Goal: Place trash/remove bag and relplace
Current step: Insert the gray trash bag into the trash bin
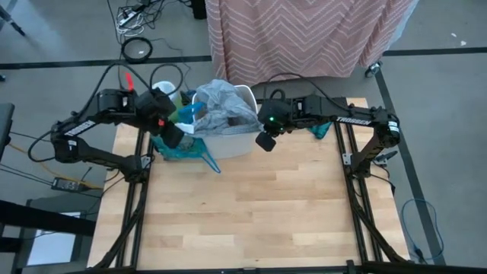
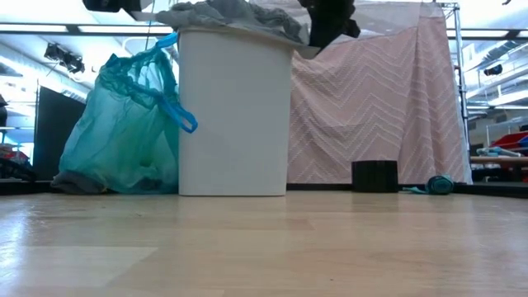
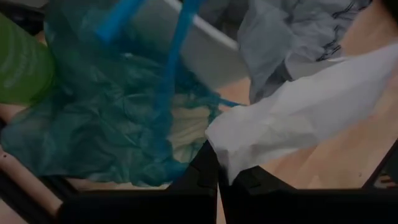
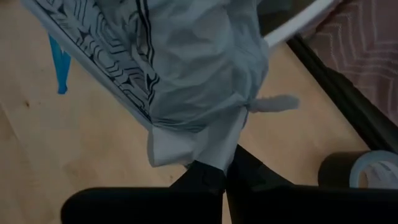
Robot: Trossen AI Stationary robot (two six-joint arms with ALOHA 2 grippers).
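Left gripper (image 3: 217,177) is seen clamped on a white wrapper (image 3: 298,118) beside the teal bag (image 1: 176,146); right gripper (image 4: 227,174) is pinched onto the grey bag (image 1: 221,103) draped over the white bin (image 2: 233,115).

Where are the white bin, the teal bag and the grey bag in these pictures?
white bin (image 2: 235,124): low view, middle of its front wall.
teal bag (image 2: 120,132): low view, its bulging side, left of the bin.
grey bag (image 1: 221,103): high view, crumpled plastic draped over the bin's mouth.
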